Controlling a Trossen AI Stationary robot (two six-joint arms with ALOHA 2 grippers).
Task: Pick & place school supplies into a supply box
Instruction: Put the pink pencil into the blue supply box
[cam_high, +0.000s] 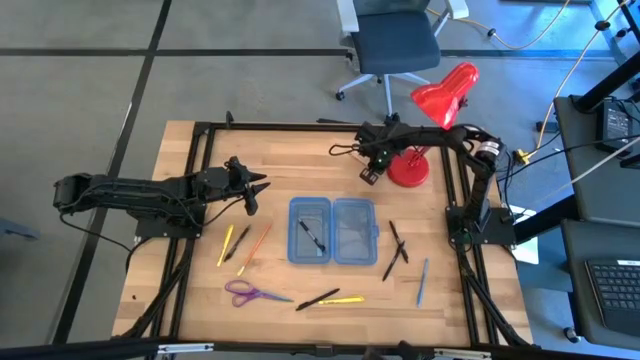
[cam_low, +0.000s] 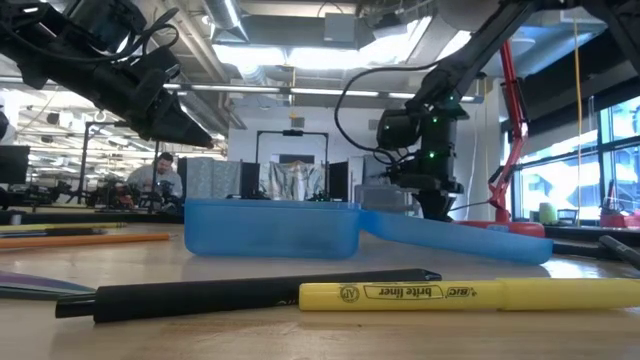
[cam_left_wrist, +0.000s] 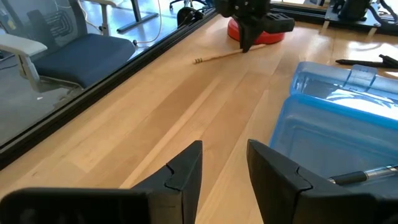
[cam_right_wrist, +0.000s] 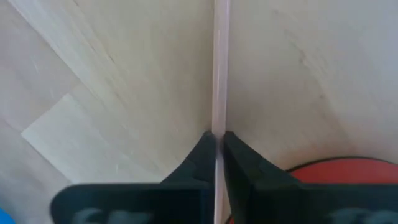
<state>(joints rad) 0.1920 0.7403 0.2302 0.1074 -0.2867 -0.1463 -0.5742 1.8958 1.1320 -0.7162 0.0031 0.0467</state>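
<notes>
The open blue supply box (cam_high: 332, 230) lies mid-table with a black pen (cam_high: 313, 237) in its left half. School supplies lie around it: yellow, black and orange pens (cam_high: 240, 245), purple scissors (cam_high: 248, 293), a black pen (cam_high: 317, 299), a yellow highlighter (cam_high: 343, 299), black pens (cam_high: 397, 250) and a blue pen (cam_high: 422, 282). My right gripper (cam_high: 372, 172) stands at the far side beside the lamp base, shut on a wood-coloured pencil (cam_left_wrist: 217, 56). My left gripper (cam_left_wrist: 224, 165) hovers open left of the box, with nothing between its fingers. My right gripper pinches the thin pencil's shaft (cam_right_wrist: 221, 118) between its two fingertips (cam_right_wrist: 202, 149). The fingers come from above, pointing down, and lie across the pencil. The pencil lies flat on the table and stretches away from the lamp base toward the left.
The red desk lamp's base (cam_high: 408, 168) stands right beside my right gripper, its head (cam_high: 445, 95) over the far edge. A black frame rail (cam_high: 300, 127) runs along the table's far side. Bare wood lies between the box and that rail.
</notes>
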